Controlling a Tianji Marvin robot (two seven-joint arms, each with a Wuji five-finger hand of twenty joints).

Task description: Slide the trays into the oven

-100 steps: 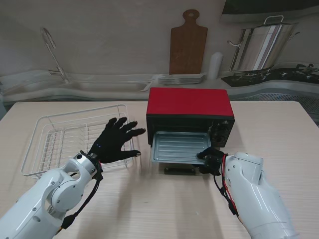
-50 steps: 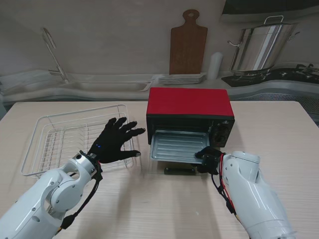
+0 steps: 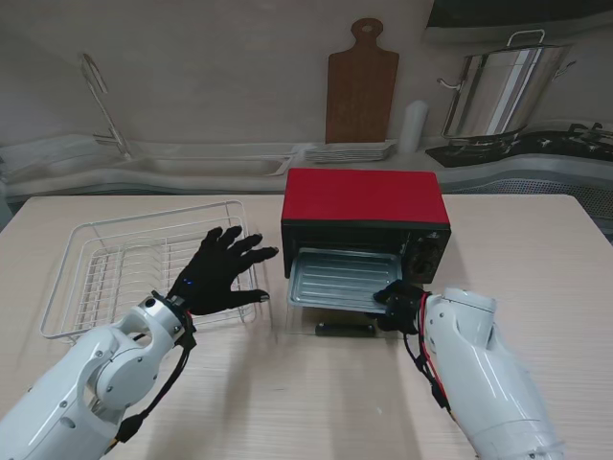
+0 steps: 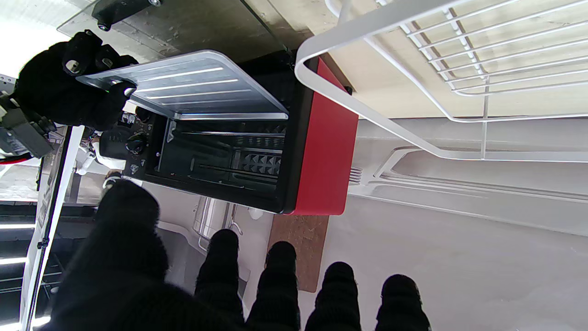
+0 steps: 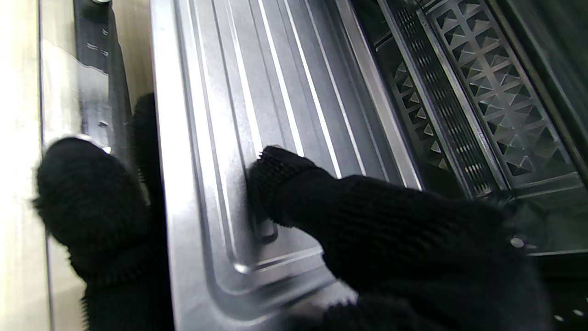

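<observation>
Sliding now: tray [image 3: 337, 280] sits a bit deeper in the red oven [image 3: 364, 213] than a second ago, so the push is working, though it's still almost wholly outside
Right robot hand [image 3: 397, 305]: pinching the tray's near right corner, thumb on top, fingers under
Left robot hand [image 3: 222, 271]: holding nothing, fingers spread, hovering over the wire rack [image 3: 115, 264] on the tabletop [image 3: 536, 249]
Door [image 3: 335, 329]: folded down flat

A white wire rack [image 3: 144, 264] lies under the left hand [image 3: 220, 271]; board [image 3: 361, 84], plates [image 3: 351, 150] and pot [image 3: 498, 88] stand far beyond.
</observation>
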